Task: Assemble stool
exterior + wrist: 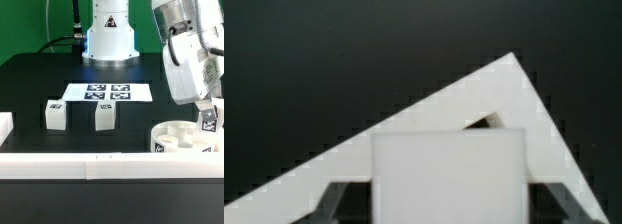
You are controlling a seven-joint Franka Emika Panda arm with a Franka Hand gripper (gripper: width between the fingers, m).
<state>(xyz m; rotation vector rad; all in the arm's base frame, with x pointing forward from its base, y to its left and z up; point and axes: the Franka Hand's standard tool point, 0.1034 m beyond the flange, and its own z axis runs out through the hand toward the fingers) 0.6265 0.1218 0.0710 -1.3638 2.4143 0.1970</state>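
1. At the exterior view's far left: the end of a white side rail (5, 124), smooth and flat-topped, on the matte black table (30, 85).
2. Next along, the left leg (55, 114), a short, blocky piece of white plastic, upright on the table, with a black-and-white square tag on top.
3. Further right and well apart from it, the middle leg (103, 115), same blocky shape, upright and tagged, just in front of the marker board (105, 93), which is thin, flat and white.
4. Across the foreground, the front rail (100, 165): long, white, straight-edged.
5. At the right, the seat (183, 140) — a round, shallow white ring with a raised rim and a tag on its side, lying just behind the front rail.
6. Over the seat's right part, the gripper (207, 110) pointing down, jaws clenched on the held leg (208, 123), a white block with a tagged face. Impossible to tell whether touching the seat.
7. In the wrist view, the held leg (446, 165) as a plain, smooth white rectangle pinched between dark grey fingers (342, 200), with a gap no wider than the block. Behind it — a white wedge against black, too blurred to name.
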